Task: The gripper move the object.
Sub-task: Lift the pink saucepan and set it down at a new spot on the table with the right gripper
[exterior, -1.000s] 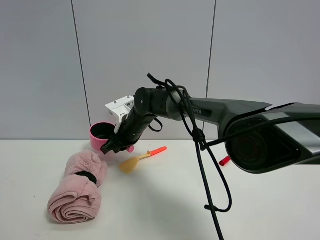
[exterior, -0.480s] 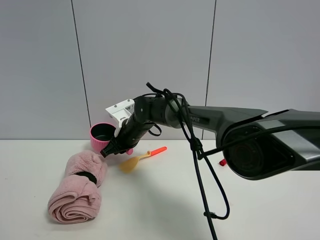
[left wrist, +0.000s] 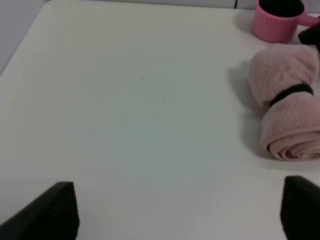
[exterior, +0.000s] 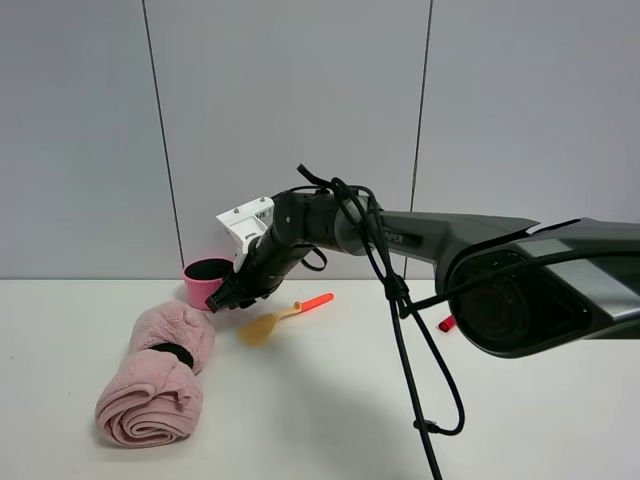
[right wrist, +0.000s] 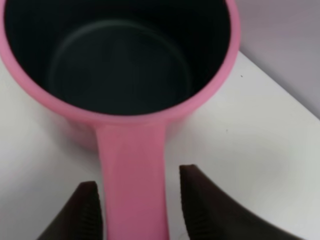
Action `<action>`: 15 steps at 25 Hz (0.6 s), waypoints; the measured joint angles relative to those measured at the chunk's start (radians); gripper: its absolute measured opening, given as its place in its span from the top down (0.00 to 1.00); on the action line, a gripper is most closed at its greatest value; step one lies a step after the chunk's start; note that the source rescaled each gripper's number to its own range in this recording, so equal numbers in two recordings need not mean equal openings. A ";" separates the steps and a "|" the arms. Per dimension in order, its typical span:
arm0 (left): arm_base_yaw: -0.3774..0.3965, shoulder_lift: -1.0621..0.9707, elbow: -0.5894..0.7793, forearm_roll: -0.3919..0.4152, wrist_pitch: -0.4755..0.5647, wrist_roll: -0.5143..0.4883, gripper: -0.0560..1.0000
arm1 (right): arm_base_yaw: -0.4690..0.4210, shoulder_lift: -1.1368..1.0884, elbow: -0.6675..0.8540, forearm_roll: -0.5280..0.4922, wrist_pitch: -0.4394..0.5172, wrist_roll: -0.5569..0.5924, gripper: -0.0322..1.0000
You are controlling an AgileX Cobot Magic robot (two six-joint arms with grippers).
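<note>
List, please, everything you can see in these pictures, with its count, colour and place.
Saucepan: one, pink with a dark inside, upright at the back of the table near the wall.
Towel: one, pink, rolled with a black band, in front of the saucepan.
Spatula: one, yellow with an orange handle, lying right of the towel.
Small item: one, red, partly hidden behind the arm; cannot tell what it is.
Table: one, white.
Wall: grey panels behind the table.
Right gripper: one, black, fingers either side of the saucepan's handle with a gap showing.
Left gripper: one, black, open over the table.
</note>
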 joint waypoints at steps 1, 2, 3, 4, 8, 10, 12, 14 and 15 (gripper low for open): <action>0.000 0.000 0.000 0.000 0.000 0.000 0.00 | 0.000 0.000 0.000 0.003 0.000 0.000 0.71; 0.000 0.000 0.000 0.000 0.000 0.000 0.00 | 0.000 0.000 0.000 0.008 0.000 0.000 0.70; 0.000 0.000 0.000 0.000 0.000 0.000 0.00 | -0.001 0.000 0.000 0.019 -0.004 0.000 0.69; 0.000 0.000 0.000 0.000 0.000 0.000 0.00 | -0.001 0.000 0.000 0.027 -0.010 0.000 0.67; 0.000 0.000 0.000 0.000 0.000 0.000 0.00 | -0.001 0.000 0.000 0.056 -0.023 0.000 0.42; 0.000 0.000 0.000 0.000 0.000 0.000 0.00 | -0.001 0.000 0.000 0.059 -0.023 0.000 0.26; 0.000 0.000 0.000 0.000 0.000 0.000 0.00 | -0.001 -0.003 0.000 0.059 -0.022 0.001 0.15; 0.000 0.000 0.000 0.000 0.000 0.000 0.00 | -0.001 -0.022 0.002 0.059 -0.011 0.001 0.10; 0.000 0.000 0.000 0.000 0.000 0.000 0.00 | -0.001 -0.038 0.002 0.059 -0.001 0.001 0.09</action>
